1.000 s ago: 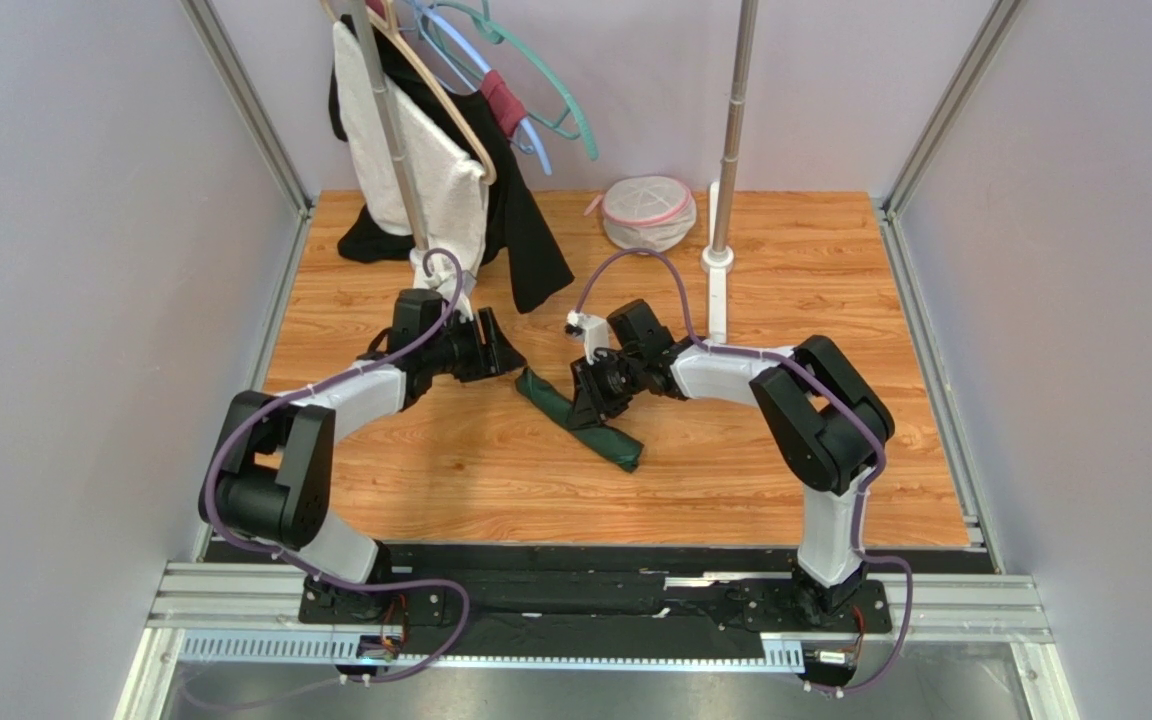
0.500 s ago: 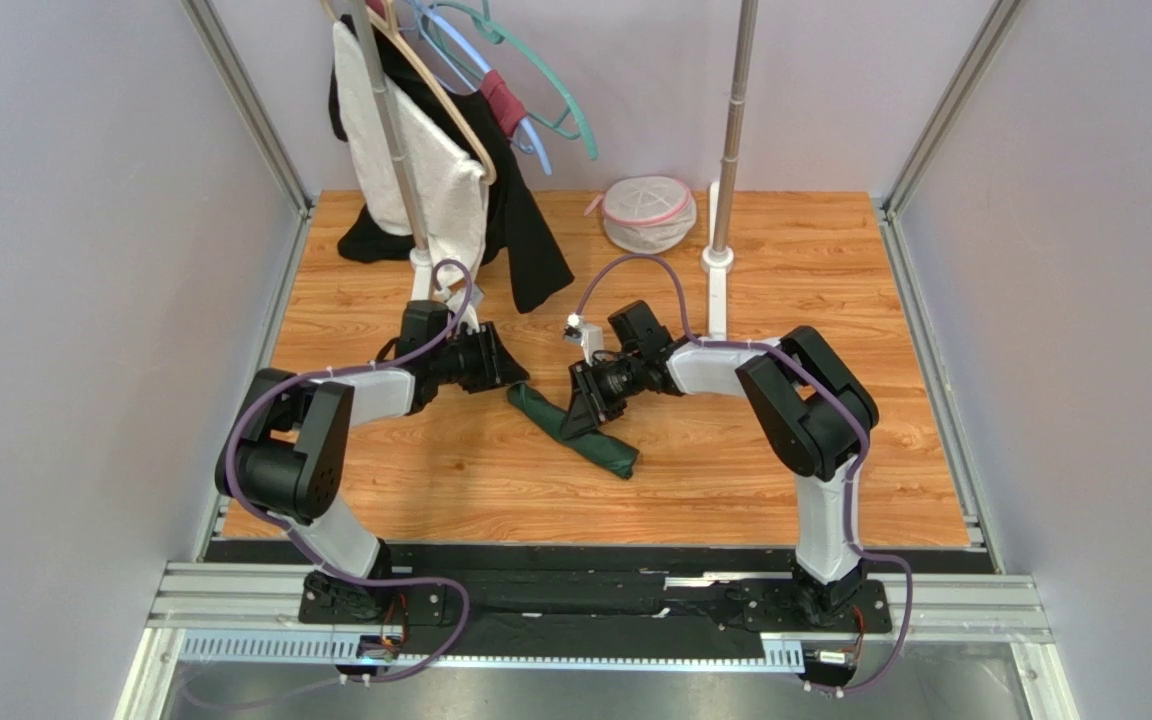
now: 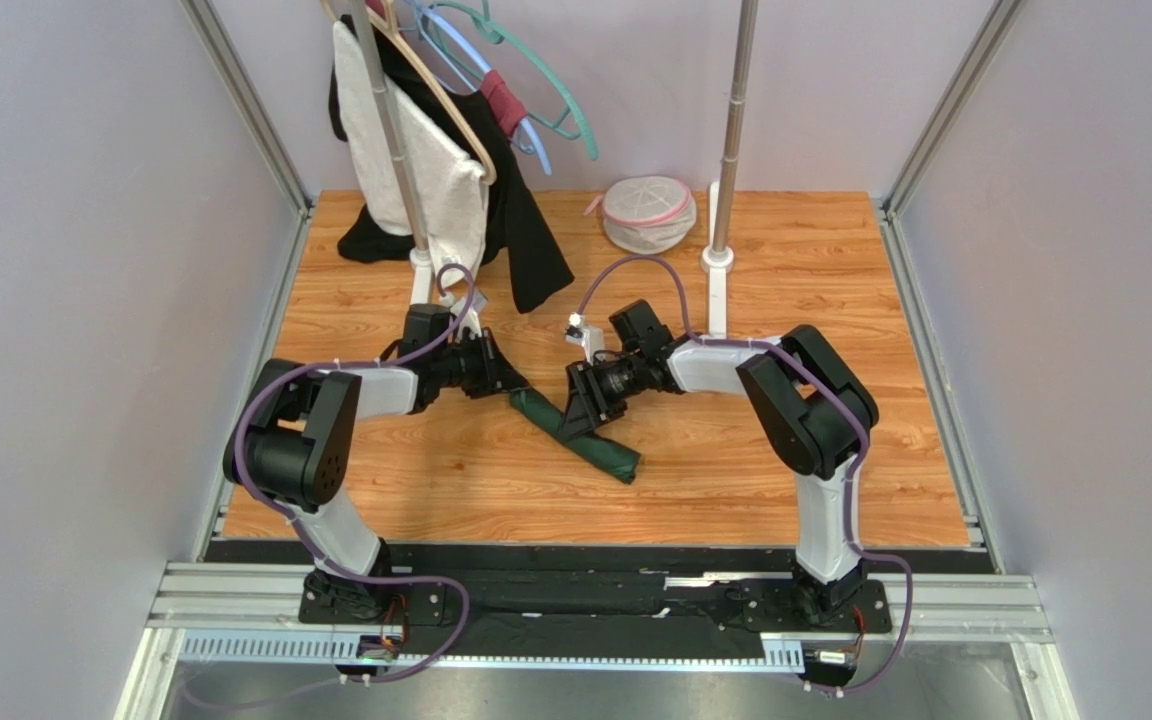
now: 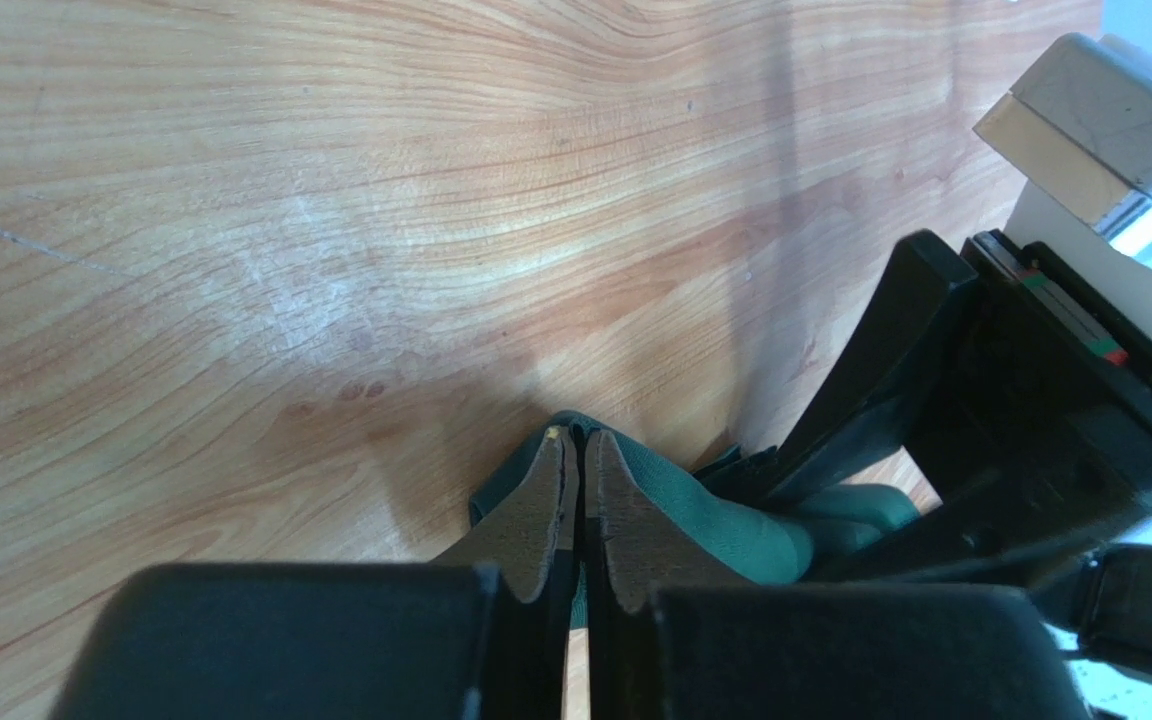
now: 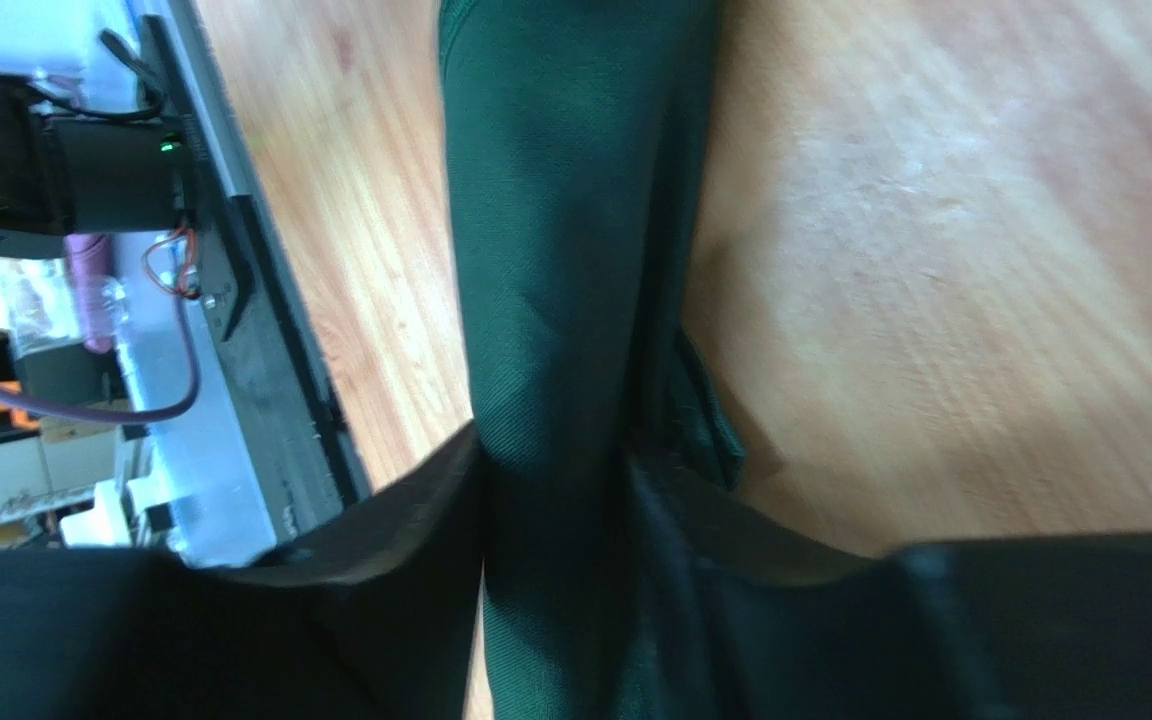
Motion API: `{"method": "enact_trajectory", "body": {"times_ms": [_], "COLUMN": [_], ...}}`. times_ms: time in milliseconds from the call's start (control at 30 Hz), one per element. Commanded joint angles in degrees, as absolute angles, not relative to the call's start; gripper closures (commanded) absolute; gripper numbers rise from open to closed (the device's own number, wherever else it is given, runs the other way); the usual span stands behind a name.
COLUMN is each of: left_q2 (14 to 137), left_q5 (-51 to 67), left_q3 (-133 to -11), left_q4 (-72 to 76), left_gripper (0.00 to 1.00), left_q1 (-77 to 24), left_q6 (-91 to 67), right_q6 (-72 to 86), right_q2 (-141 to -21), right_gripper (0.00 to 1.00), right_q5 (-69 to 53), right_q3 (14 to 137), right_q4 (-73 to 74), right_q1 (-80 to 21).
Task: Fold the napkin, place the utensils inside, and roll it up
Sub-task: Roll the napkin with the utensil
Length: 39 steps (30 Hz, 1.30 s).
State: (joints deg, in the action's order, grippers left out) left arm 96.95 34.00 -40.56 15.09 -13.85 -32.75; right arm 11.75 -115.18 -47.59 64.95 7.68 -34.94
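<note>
1. The dark green cloth napkin (image 3: 611, 449) lies rolled into a slim bundle near the middle of your wood-grain desk (image 3: 838, 270). It runs diagonally, with its far end pointing left and its near end pointing right.
2. Your left tool (image 3: 512, 384) sits at the far left end of that roll. In the left wrist view its fingers (image 4: 545, 518) are pressed together with barely a slit between them. The tips rest right at the edge of the green cloth (image 4: 710, 510). You cannot tell from here whether a thin layer of cloth is caught between them.
3. Your right tool (image 3: 585, 408) sits over the middle of the roll, close beside the left one. In the right wrist view the roll (image 5: 567, 225) runs straight between its two dark fingers (image 5: 402, 525), which stand apart on either side of it. The left finger lies against the cloth. You cannot tell whether the pair is squeezing the roll or only straddling it.
4. From the left wrist camera, the black body of the right tool (image 4: 958, 390) stands just beyond the cloth.
5. At the far left of the desk a rack holds a white cloth (image 3: 440, 173), a black garment (image 3: 534, 248) and teal hangers (image 3: 530, 75).
6. A round mesh bag with a pink rim (image 3: 648, 213) lies at the far edge. Just beside it a metal pole (image 3: 732, 120) rises from a white foot.
</note>
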Motion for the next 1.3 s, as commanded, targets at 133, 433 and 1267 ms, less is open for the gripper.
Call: {"method": "enact_trajectory", "body": {"times_ms": [133, 433, 1267], "left_q2": [98.70, 100.72, 102.13], "left_q5": [34.54, 32.96, 32.26], "left_q3": [-42.71, -46.32, -49.48], "left_q4": [13.45, 9.05, 5.10], "left_gripper": [1.00, 1.00, 1.00], "left_q1": [-13.97, -13.97, -13.97], "left_q6": [-31.91, -29.88, -28.65], "right_q6": [6.95, 6.77, -9.32], "right_q2": [-111.19, -100.83, -102.13], "right_gripper": [0.42, 0.39, 0.46], "right_q5": [-35.25, -26.11, 8.80], "right_q3": [65.21, 67.06, 62.58], "right_q4": [18.45, 20.66, 12.39], "right_q1": [-33.93, -35.32, -55.63]}}
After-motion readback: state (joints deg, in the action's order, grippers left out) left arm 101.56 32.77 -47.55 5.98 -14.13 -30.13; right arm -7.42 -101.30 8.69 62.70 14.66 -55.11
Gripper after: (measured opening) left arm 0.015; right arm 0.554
